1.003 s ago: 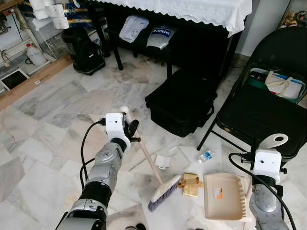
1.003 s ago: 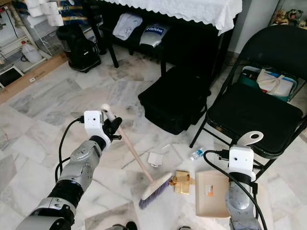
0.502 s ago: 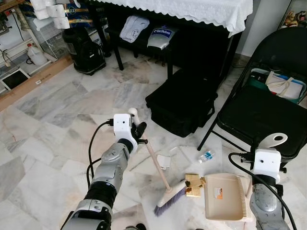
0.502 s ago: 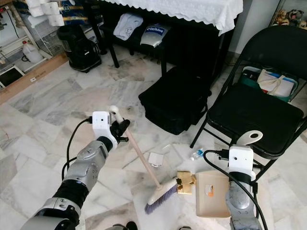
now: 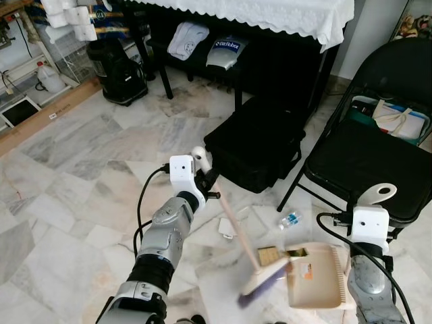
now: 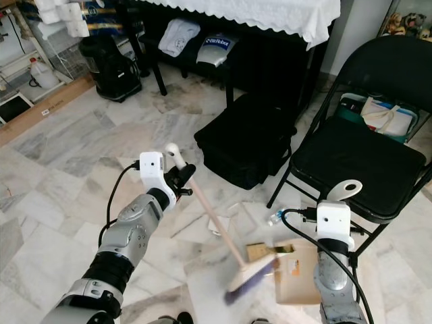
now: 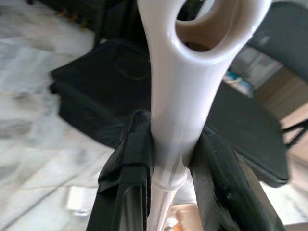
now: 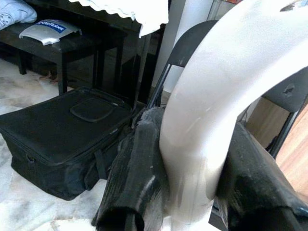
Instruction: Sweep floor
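I see the broom [image 5: 233,223] slanting down across the marble floor [image 5: 74,196], its white looped handle end up near my left arm and its blurred bristle head [image 5: 262,282] low, right at the open lip of the dustpan [image 5: 317,277]. A gold-brown scrap of litter [image 5: 268,255] sits touching the bristles, just at the dustpan's mouth. My left tool [image 7: 168,159] is clenched on the broom's handle, one black finger [image 7: 132,159] pressed to each side just below the loop. My right tool [image 8: 192,159] is likewise clamped around the dustpan's white looped handle [image 5: 378,194], holding the beige pan tilted with its edge down on the floor.

A small white card [image 5: 226,227] lies on the tiles beside the broom's shaft, and a little clear bottle with a blue label [image 5: 290,219] lies near the dustpan. Beyond them a black soft case [image 5: 260,142] rests on the floor in front of a dark bench with a white lace cloth [image 5: 270,13]. A black folding chair [image 5: 364,158] stands to my right with a bag behind it. A black vacuum-like appliance [image 5: 118,67] stands far left.
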